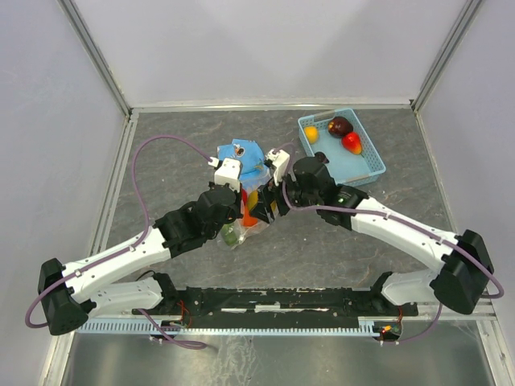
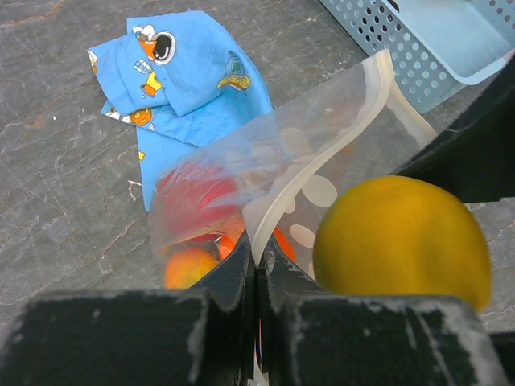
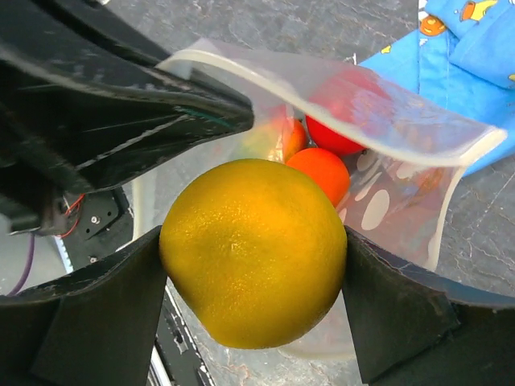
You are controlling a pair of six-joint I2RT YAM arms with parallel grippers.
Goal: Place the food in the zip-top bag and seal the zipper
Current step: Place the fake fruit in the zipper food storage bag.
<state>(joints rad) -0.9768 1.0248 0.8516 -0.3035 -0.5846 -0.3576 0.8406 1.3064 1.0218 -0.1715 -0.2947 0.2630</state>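
The zip-top bag [image 2: 322, 161] sits mid-table with red and orange fruit [image 3: 318, 173] inside. The left gripper [image 2: 256, 273] is clamped tight on its zipper [image 2: 374, 96] edge. The right gripper [image 3: 253, 249], spread wide, grips a yellow fruit [image 2: 402, 237] at the bag's mouth. A cloth [image 2: 185, 80] lies just behind, and a basket [image 1: 342, 166] stands apart at the right.

Yellow-orange fruit [image 3: 253, 249], clear zip-top bag [image 2: 241, 161] with pale round dots, white zipper [image 3: 265, 79], red fruit [image 3: 334, 137], orange fruit [image 3: 318, 173], blue cloth [image 2: 193, 88] with cartoon duck print, light blue perforated basket [image 2: 386, 32], dark grey veined surface [image 2: 56, 201].
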